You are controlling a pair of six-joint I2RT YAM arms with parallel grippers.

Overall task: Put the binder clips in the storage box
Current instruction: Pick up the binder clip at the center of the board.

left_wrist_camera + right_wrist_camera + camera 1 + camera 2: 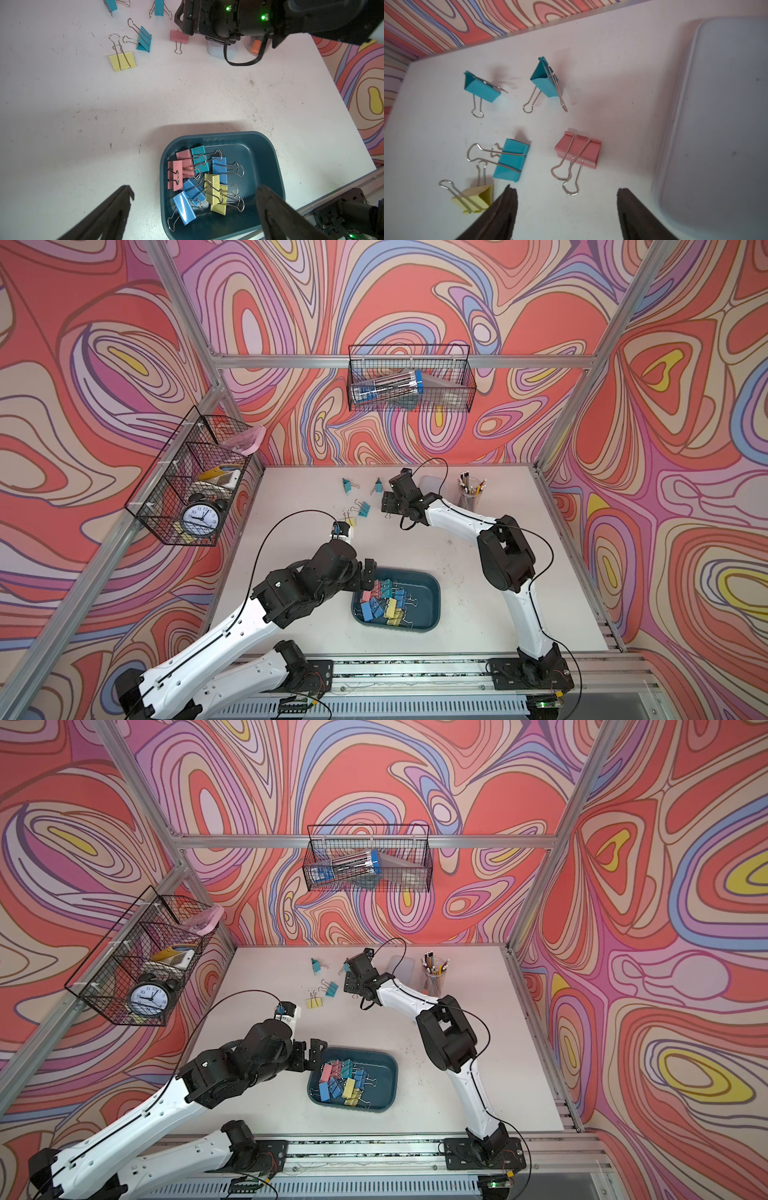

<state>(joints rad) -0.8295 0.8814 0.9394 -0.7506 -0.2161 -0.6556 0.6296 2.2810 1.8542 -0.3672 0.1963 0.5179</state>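
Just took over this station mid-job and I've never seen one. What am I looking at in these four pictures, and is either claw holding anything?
Two white robot arms with two-fingered grippers work over a table. Both top views look down on the whole scene; each wrist view looks out past one gripper's fingers. The left gripper hangs open at the edge of the teal storage box, which holds a pile of binder clips. The right gripper is open by five loose clips, next to a pale case. Neither holds anything.

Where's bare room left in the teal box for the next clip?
The storage box is bare along its wall toward the right arm; binder clips crowd the half by the left gripper. The table middle is bare.
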